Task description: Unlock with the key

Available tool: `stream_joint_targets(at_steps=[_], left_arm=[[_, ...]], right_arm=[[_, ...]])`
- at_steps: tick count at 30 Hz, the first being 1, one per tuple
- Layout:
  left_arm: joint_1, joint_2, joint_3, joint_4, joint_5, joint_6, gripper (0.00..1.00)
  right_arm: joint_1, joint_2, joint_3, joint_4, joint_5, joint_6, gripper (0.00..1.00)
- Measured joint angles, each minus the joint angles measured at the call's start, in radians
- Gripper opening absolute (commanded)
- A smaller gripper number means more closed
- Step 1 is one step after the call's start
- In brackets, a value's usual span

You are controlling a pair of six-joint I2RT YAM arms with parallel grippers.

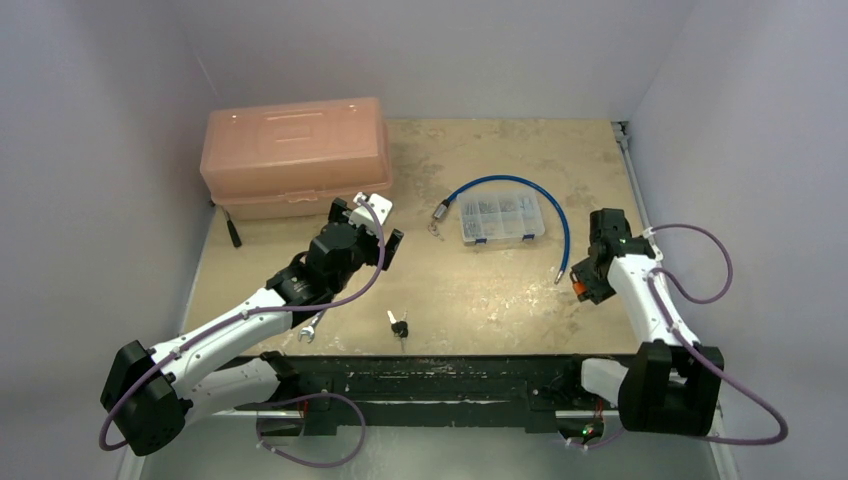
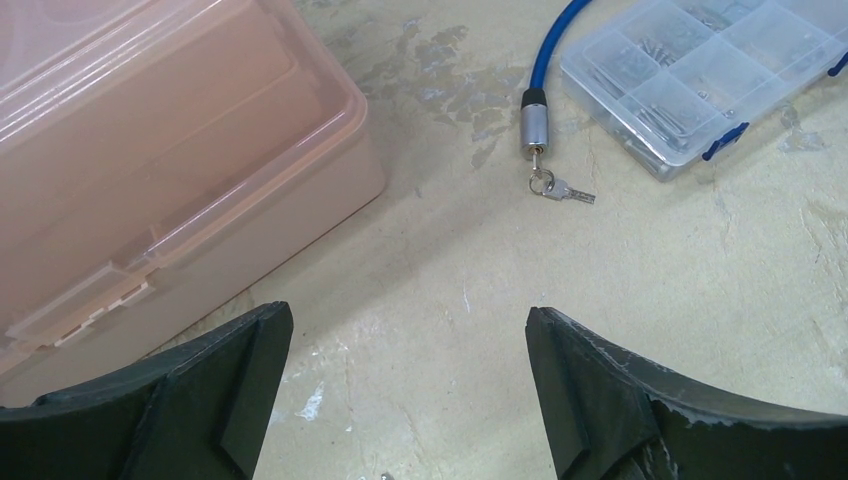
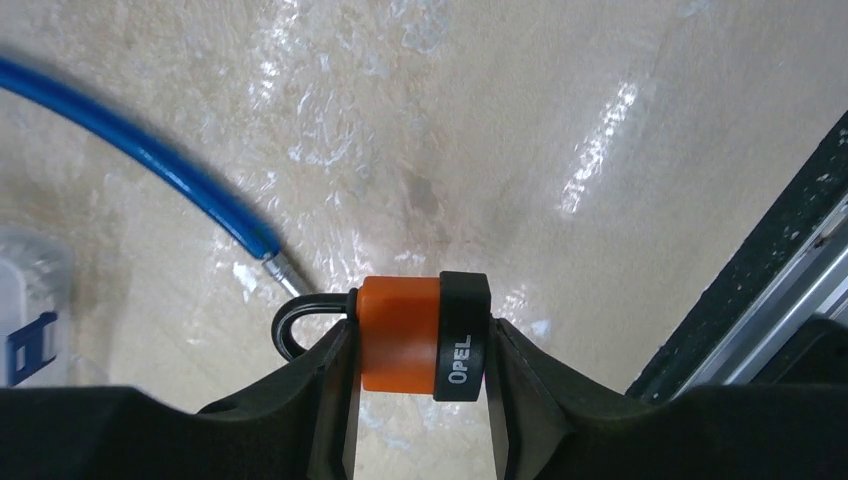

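My right gripper [image 1: 583,281] is shut on an orange padlock [image 3: 400,335] with a black band marked OPEL and holds it just above the table; in the right wrist view [image 3: 420,340] the jaws pinch its two sides. The black shackle [image 3: 295,325] points left, next to the bare metal tip of a blue cable [image 3: 140,150]. A small key with a black head [image 1: 399,326] lies on the table near the front edge. My left gripper [image 1: 385,222] is open and empty above the table [image 2: 408,315], between the key and the pink toolbox.
A pink toolbox [image 1: 292,150] stands at the back left. A clear parts organizer [image 1: 500,218] sits inside the blue cable's loop [image 1: 510,182]. The cable's silver lock end [image 2: 531,115] has keys [image 2: 560,188] in it. A wrench [image 1: 310,328] and a black tool [image 1: 232,230] lie at the left.
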Motion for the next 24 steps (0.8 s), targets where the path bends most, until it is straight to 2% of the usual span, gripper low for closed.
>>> stream_joint_targets(at_steps=[6, 8, 10, 16, 19, 24], left_arm=[[0.0, 0.0, 0.0, 0.001, -0.017, 0.0, 0.92], [0.0, 0.0, 0.0, 0.001, -0.024, 0.0, 0.91], [0.0, 0.0, 0.0, 0.001, -0.028, 0.0, 0.91], [0.0, -0.002, 0.0, 0.002, -0.032, 0.0, 0.9], [0.0, -0.008, 0.0, 0.003, -0.037, 0.0, 0.9], [0.0, -0.022, 0.0, 0.011, -0.051, 0.001, 0.89]], right_arm=[[0.016, -0.12, 0.0, -0.045, -0.108, 0.066, 0.0], [0.064, -0.14, 0.0, -0.05, -0.129, 0.104, 0.0], [0.167, -0.134, 0.009, -0.057, -0.131, 0.16, 0.0], [0.477, 0.064, 0.136, -0.061, -0.152, 0.328, 0.0], [0.588, 0.172, 0.213, -0.053, -0.151, 0.394, 0.0], [0.695, 0.335, 0.346, -0.041, -0.151, 0.468, 0.0]])
